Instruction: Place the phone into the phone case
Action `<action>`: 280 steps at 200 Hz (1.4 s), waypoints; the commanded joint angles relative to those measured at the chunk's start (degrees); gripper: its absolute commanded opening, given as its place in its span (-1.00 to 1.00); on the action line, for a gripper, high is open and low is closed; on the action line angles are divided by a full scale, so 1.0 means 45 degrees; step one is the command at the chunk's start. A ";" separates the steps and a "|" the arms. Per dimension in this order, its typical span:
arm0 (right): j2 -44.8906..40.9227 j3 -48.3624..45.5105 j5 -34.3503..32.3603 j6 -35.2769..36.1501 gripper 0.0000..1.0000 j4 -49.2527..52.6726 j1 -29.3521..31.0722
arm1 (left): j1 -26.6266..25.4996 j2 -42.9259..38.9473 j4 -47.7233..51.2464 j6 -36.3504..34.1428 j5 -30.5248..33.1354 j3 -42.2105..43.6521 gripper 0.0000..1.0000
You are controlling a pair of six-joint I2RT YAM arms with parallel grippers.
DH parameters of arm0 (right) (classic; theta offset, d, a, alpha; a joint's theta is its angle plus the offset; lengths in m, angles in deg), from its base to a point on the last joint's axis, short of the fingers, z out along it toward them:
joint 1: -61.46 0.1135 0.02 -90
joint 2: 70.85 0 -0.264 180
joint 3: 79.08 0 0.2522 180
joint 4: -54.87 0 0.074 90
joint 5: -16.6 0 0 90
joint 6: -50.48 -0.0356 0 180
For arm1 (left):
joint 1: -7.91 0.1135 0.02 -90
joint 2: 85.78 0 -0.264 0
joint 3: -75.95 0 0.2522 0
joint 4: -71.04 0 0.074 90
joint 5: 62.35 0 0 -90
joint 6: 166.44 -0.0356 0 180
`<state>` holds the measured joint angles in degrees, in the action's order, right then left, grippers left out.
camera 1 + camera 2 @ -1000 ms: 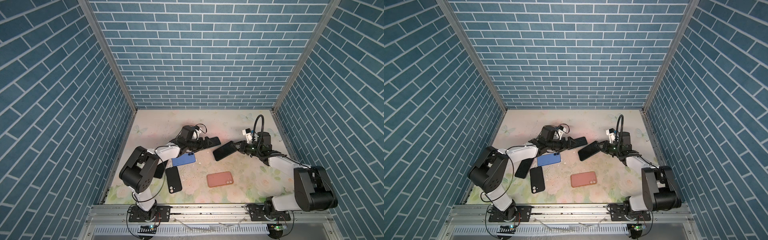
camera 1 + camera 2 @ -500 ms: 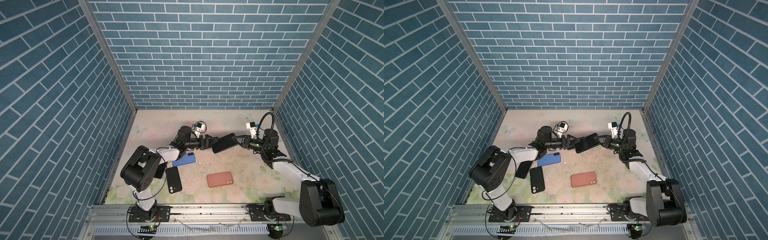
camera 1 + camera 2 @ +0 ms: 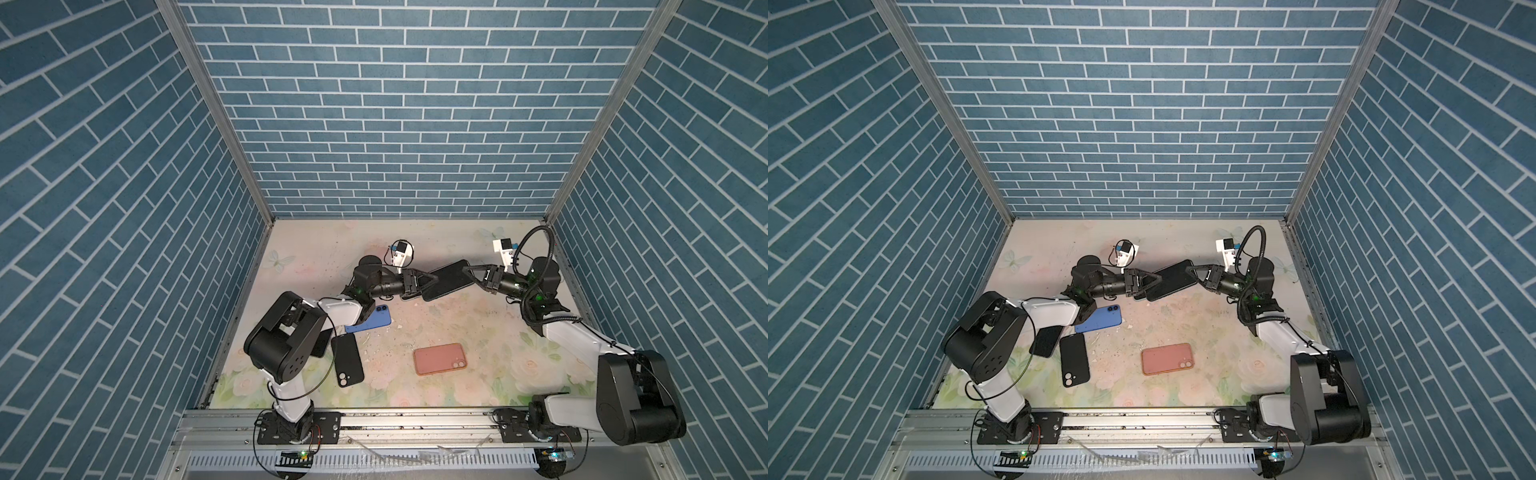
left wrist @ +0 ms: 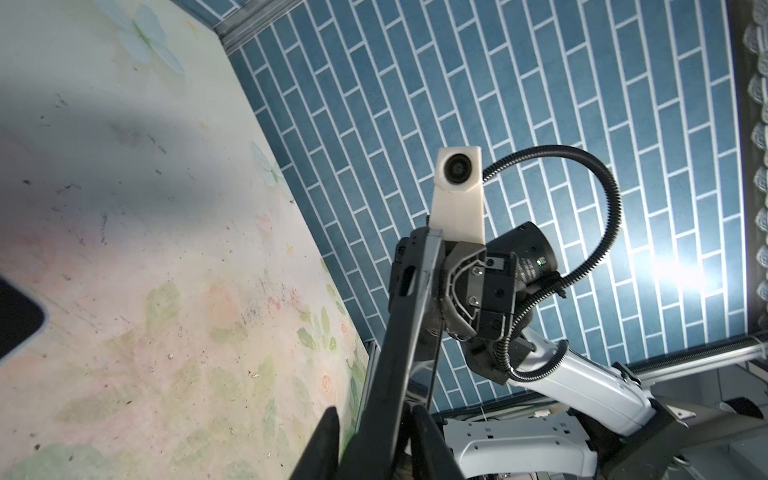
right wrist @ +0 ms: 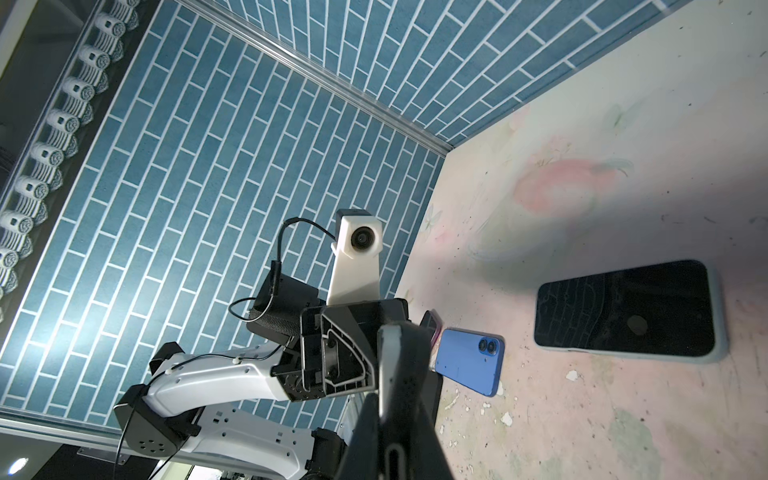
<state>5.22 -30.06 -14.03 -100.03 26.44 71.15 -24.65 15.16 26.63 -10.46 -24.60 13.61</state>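
Observation:
A glossy black phone (image 3: 448,279) (image 3: 1171,279) hangs in the air above the far middle of the table, held at one end. My right gripper (image 3: 468,272) (image 3: 1192,272) (image 5: 395,415) is shut on its right end. At the other end, my left gripper (image 3: 430,279) (image 3: 1156,279) (image 4: 374,411) is closing round it, with the phone edge-on (image 4: 409,286) between its fingers. A salmon phone case (image 3: 440,359) (image 3: 1167,358) lies flat near the front middle; whether it is empty I cannot tell.
On the table's left side lie a blue phone (image 3: 368,320) (image 5: 469,359), a black one with a camera ring (image 3: 348,365) and a dark one (image 3: 1045,340) under the left arm. A black-screened phone with a pale rim (image 5: 627,309) lies below the held one. Brick walls enclose three sides.
The right gripper lifted the black phone up and towards the middle. The left gripper rose from the table, met it and is now closing on its free end.

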 commanded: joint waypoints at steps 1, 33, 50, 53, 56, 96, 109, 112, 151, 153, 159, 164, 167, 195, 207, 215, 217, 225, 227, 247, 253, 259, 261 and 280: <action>0.0289 -0.0035 -0.0113 -0.0604 -0.81 -0.1728 -0.0020 | -0.0207 0.0113 -0.2399 0.0806 -0.0445 0.0051 -0.66; 0.0571 0.0230 0.0037 -0.0651 -0.58 -0.2307 -0.0023 | -0.0226 0.0292 -0.3143 0.1342 -0.0546 0.0057 -0.93; 0.0791 0.0378 0.0143 -0.0649 -0.44 -0.2657 -0.0007 | -0.0226 0.0335 -0.3298 0.1515 -0.0577 0.0006 -0.99; 0.0837 0.0416 0.0160 -0.0664 -0.42 -0.2718 -0.0023 | -0.0226 0.0338 -0.3286 0.1528 -0.0601 0.0013 -0.99; 0.0889 0.0448 0.0174 -0.0673 -0.39 -0.2816 -0.0022 | -0.0234 0.0336 -0.3301 0.1545 -0.0611 -0.0004 -1.00; 0.2010 0.1079 0.0373 -0.1593 -0.25 -0.4800 -0.0045 | -0.0236 0.0282 -0.3333 0.1712 -0.0753 -0.0064 -1.00; 0.2516 0.1315 0.0409 -0.2230 -0.28 -0.5670 -0.0042 | -0.0236 0.0298 -0.3313 0.1762 -0.0752 -0.0069 -1.00; 0.2644 0.1366 0.0418 -0.2370 -0.29 -0.5854 -0.0044 | -0.0237 0.0301 -0.3307 0.1759 -0.0762 -0.0065 -1.00; 0.3547 0.1578 0.0592 -0.3394 -0.51 -0.7274 0.0002 | -0.0246 0.0401 -0.3207 0.1829 -0.0675 -0.0133 -1.00; 0.3559 0.1577 0.0609 -0.3400 -0.51 -0.7266 -0.0004 | -0.0246 0.0405 -0.3211 0.1834 -0.0675 -0.0140 -1.00; 0.3587 0.1566 0.0638 -0.3399 -0.52 -0.7265 0.0015 | -0.0246 0.0440 -0.3178 0.1840 -0.0693 -0.0161 -1.00; 0.3607 0.1525 0.0653 -0.3389 -0.52 -0.7293 0.0018 | -0.0246 0.0458 -0.3149 0.1825 -0.0680 -0.0182 -1.00; 0.3603 0.1510 0.0653 -0.3389 -0.53 -0.7275 0.0019 | -0.0246 0.0465 -0.3147 0.1841 -0.0685 -0.0196 -1.00; 0.3536 0.1287 0.0779 -0.3119 -0.50 -0.6947 0.0058 | -0.0246 0.0553 -0.2994 0.1778 -0.0675 -0.0327 -1.00; 0.3506 0.1193 0.0810 -0.2961 -0.47 -0.6765 0.0057 | -0.0246 0.0560 -0.2899 0.1694 -0.0697 -0.0360 -1.00; 0.3445 0.1144 0.0844 -0.2806 -0.44 -0.6549 0.0081 | -0.0246 0.0542 -0.2812 0.1648 -0.0675 -0.0377 -1.00; 0.3431 0.1142 0.0847 -0.2774 -0.43 -0.6489 0.0094 | -0.0246 0.0543 -0.2775 0.1618 -0.0675 -0.0377 -1.00; 0.3370 0.1108 0.0868 -0.2575 -0.41 -0.6258 0.0114 | -0.0246 0.0527 -0.2668 0.1518 -0.0678 -0.0396 -1.00; 0.3349 0.1079 0.0868 -0.2517 -0.41 -0.6168 0.0127 | -0.0246 0.0519 -0.2622 0.1488 -0.0690 -0.0396 -1.00; 0.3048 0.0942 0.0751 -0.1734 -0.29 -0.5102 0.0132 | -0.0246 0.0349 -0.2258 0.1141 -0.0693 -0.0453 -1.00; 0.2923 0.0909 0.0674 -0.1469 -0.27 -0.4683 0.0131 | -0.0246 0.0252 -0.2043 0.0954 -0.0711 -0.0455 -1.00; 0.2821 0.0944 0.0592 -0.1168 -0.25 -0.4153 0.0132 | -0.0246 0.0164 -0.1757 0.0712 -0.0737 -0.0475 -1.00; 0.2768 0.0950 0.0560 -0.1076 -0.25 -0.3972 0.0136 | -0.0246 0.0116 -0.1642 0.0632 -0.0754 -0.0475 -1.00; 0.2403 0.0990 0.0420 -0.0503 -0.22 -0.2850 0.0131 | -0.0247 -0.0340 -0.0329 -0.0390 -0.0827 -0.0516 -1.00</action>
<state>19.50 -25.53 -11.76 -108.07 7.01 71.57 -25.50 17.26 20.95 -5.74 -27.18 13.44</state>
